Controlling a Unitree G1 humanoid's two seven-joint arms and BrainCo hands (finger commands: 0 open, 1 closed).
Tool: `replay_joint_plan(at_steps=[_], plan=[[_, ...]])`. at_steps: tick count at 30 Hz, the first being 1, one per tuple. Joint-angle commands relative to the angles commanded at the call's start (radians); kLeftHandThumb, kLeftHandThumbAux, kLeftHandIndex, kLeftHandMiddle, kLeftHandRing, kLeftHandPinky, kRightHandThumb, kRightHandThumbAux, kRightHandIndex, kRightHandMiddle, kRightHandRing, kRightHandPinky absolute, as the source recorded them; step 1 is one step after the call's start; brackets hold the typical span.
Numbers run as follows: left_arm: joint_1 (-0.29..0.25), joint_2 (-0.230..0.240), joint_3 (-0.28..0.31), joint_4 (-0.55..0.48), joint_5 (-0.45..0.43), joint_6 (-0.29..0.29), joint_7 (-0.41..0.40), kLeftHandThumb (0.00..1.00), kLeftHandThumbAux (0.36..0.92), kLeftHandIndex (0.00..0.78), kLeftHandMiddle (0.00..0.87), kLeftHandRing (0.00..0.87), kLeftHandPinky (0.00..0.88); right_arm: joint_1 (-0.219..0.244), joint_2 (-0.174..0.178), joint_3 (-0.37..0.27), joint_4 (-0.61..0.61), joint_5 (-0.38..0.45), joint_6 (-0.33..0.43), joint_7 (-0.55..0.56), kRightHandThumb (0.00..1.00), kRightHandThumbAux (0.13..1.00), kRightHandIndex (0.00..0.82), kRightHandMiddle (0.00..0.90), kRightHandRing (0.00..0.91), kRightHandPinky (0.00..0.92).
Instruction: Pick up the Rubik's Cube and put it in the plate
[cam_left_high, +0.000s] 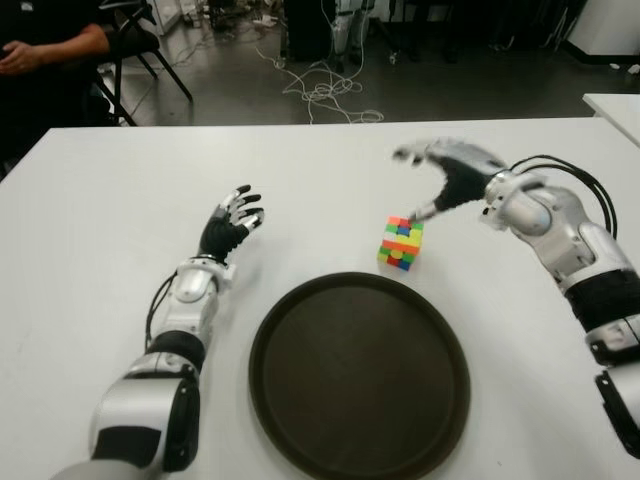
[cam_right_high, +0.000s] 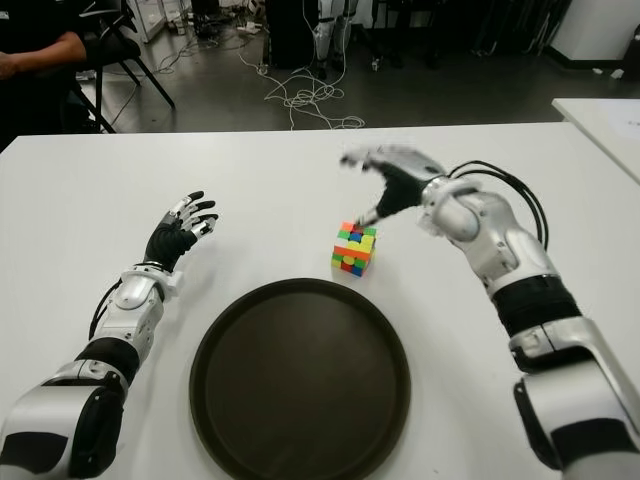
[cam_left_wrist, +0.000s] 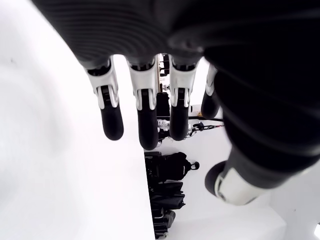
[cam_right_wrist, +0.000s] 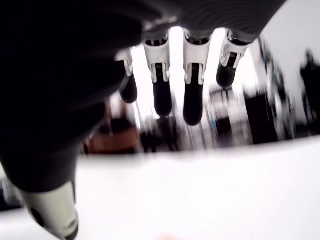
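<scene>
Multicoloured Rubik's Cube (cam_left_high: 401, 243) sits on table beside plate (cam_left_high: 300, 400); both hands' fingers spread, empty.

No text, label, brand, number or sign could be read anywhere in these views.
</scene>
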Motion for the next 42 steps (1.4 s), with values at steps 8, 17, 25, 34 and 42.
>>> replay_joint_plan(at_steps=[8,17,25,34,42], plan=[[-0.003,0.003,0.0,0.004,0.001,0.004,0.002,0.223,0.718,0.103,0.193,0.2,0.185,0.031,-0.01,-0.011,-0.073,0.019,-0.002,0.002,0.0,0.767,0.16,0.211,0.21,0.145],[-0.005,0.004,-0.001,0.006,0.003,0.004,0.004,0.211,0.714,0.105,0.201,0.203,0.175,0.041,-0.018,-0.012,-0.111,0.028,0.014,0.025,0.0,0.793,0.187,0.268,0.265,0.199],[-0.005,0.001,0.0,0.008,0.001,0.0,0.006,0.216,0.716,0.107,0.203,0.205,0.182,0.049,-0.021,-0.015,-0.131,0.026,0.026,0.025,0.0,0.801,0.204,0.28,0.27,0.211],[-0.006,0.0,-0.003,0.009,0.005,0.001,0.011,0.215,0.714,0.105,0.194,0.198,0.181,0.054,-0.022,-0.01,-0.156,0.013,0.067,0.035,0.0,0.792,0.194,0.258,0.244,0.197],[-0.006,0.0,-0.007,0.011,0.011,-0.004,0.014,0.21,0.717,0.104,0.201,0.204,0.186,0.032,-0.003,0.009,-0.064,-0.001,0.056,-0.01,0.0,0.787,0.216,0.267,0.259,0.221]])
